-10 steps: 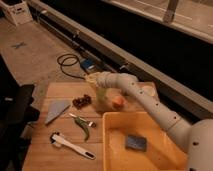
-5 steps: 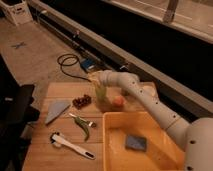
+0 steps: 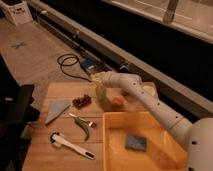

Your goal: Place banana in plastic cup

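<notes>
The tool [image 3: 98,79] hovers over the cup [image 3: 101,93]; its grip cannot be told, the banana perhaps inside: light, stiff, slick, best pinched mid-body

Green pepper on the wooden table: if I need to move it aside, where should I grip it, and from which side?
Grip the green pepper across its curved middle, coming straight down from above. It lies flat on the table and is long and thin, so closing across its width is probably the surest hold. The gripper is over the plastic cup, farther back.
</notes>
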`<state>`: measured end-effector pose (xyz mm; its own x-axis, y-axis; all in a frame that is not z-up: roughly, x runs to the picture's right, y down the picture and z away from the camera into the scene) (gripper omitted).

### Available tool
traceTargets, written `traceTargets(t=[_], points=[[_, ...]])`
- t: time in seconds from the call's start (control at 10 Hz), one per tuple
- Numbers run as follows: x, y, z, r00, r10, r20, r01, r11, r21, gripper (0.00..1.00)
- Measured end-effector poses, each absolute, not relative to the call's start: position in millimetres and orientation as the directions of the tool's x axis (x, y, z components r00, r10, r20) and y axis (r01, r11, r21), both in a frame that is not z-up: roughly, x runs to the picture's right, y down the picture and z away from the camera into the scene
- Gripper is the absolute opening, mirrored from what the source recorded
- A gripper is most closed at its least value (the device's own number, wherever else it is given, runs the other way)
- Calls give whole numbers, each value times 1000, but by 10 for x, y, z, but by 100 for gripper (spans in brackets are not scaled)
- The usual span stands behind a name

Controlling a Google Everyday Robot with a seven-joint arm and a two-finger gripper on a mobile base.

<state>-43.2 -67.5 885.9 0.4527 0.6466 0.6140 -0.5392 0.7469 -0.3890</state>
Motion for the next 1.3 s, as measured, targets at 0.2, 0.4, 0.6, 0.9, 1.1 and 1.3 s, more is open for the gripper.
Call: traceTargets(t=[0.2, 0.4, 0.6, 0.9, 1.1, 1.3], points=[[-437, -634, 8895, 448, 658, 605, -544, 738, -400, 0], [-437, -591, 8953, 441, 671, 596, -548, 727, -414, 10], [-449, -556, 9003, 438, 680, 588, -550, 720, -424, 29], [-384, -522, 9046, 434, 694, 574, -566, 706, -426, 58], [-326, -498, 9041, 428, 702, 570, -578, 697, -425, 71], [-323, -482, 9019, 424, 705, 568, -582, 693, -425, 71]])
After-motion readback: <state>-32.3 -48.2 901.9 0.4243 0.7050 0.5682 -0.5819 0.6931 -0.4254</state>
